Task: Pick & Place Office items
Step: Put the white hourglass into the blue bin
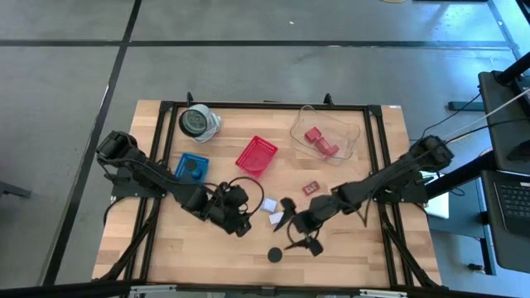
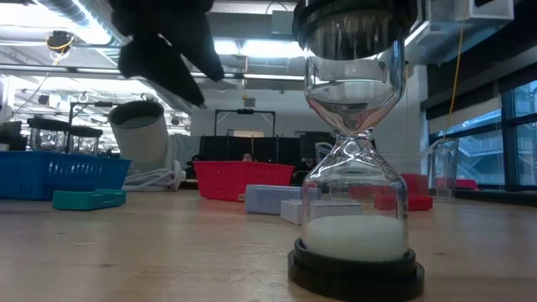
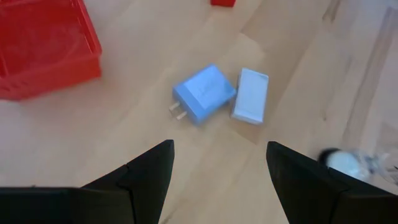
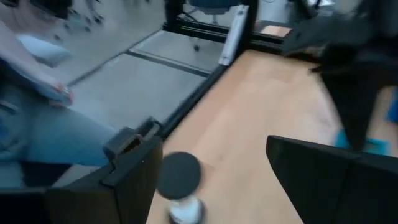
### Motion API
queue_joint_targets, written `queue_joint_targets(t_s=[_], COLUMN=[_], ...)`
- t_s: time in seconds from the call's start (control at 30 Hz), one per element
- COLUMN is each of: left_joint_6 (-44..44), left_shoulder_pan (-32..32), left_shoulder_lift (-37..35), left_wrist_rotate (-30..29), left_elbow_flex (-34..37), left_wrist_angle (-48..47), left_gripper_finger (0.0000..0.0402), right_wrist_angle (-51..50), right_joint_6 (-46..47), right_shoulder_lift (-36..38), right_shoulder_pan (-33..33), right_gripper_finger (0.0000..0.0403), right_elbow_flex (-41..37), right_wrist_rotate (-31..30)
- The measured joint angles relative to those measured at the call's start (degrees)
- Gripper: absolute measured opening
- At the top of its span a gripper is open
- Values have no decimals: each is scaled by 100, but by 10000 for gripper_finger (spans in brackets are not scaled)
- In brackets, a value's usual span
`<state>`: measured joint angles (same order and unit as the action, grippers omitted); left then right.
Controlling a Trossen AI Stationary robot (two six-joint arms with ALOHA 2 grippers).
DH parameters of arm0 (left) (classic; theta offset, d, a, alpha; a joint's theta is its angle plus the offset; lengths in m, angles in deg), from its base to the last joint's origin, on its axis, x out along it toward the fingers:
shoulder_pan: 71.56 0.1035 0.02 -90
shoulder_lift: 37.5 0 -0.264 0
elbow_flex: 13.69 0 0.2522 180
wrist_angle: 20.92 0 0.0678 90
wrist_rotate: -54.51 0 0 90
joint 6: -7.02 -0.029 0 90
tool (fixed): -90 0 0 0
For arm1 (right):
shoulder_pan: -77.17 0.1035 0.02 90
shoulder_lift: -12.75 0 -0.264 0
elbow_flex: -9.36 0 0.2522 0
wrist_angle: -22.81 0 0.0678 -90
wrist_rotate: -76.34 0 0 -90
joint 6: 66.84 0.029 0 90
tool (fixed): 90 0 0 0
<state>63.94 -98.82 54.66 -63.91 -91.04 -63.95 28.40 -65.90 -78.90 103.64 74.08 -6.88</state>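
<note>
Two pale-blue items, a plug adapter [image 3: 203, 94] and a flat rectangle [image 3: 250, 95], lie touching on the tabletop [image 1: 166, 240], just beside the red basket [image 1: 256, 155]. The left gripper [image 3: 217, 168] hovers over them, fingers released and empty. The right gripper [image 4: 211, 180], fingers also spread, hangs above an hourglass [image 2: 352, 168].

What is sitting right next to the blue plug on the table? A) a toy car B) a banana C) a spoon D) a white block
D: a white block lies right beside the blue plug on the wooden table, ahead of the left end effector, near the red basket.
</note>
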Motion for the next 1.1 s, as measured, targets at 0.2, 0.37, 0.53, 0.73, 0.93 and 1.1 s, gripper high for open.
queue_joint_targets(t_s=[0.2, 0.37, 0.53, 0.73, 0.93, 1.1], left_joint_6=[431, 724, 900, 1097, 1094, 1093], left_shoulder_pan=[-330, -558, -718, -792, -791, -791], left_shoulder_lift=[0, 0, 0, 0, 0, 0], left_wrist_rotate=[-53, -203, -374, -460, -516, -547], left_elbow_flex=[0, 0, 0, 0, 0, 0], left_wrist_angle=[-16, -14, -14, -11, -11, -11], left_gripper_finger=[253, 253, 253, 253, 253, 253], right_wrist_angle=[1276, 1700, 1954, 1946, 1930, 1879], right_joint_6=[767, 867, 425, 755, 785, 759], right_shoulder_lift=[-765, -1331, -1537, -1542, -1542, -1542], right_shoulder_pan=[158, 319, 420, 469, 536, 530], right_gripper_finger=[290, 290, 290, 290, 317, 350], right_elbow_flex=[0, 0, 0, 0, 0, 0], right_wrist_rotate=[678, 302, -363, -285, -270, -308])
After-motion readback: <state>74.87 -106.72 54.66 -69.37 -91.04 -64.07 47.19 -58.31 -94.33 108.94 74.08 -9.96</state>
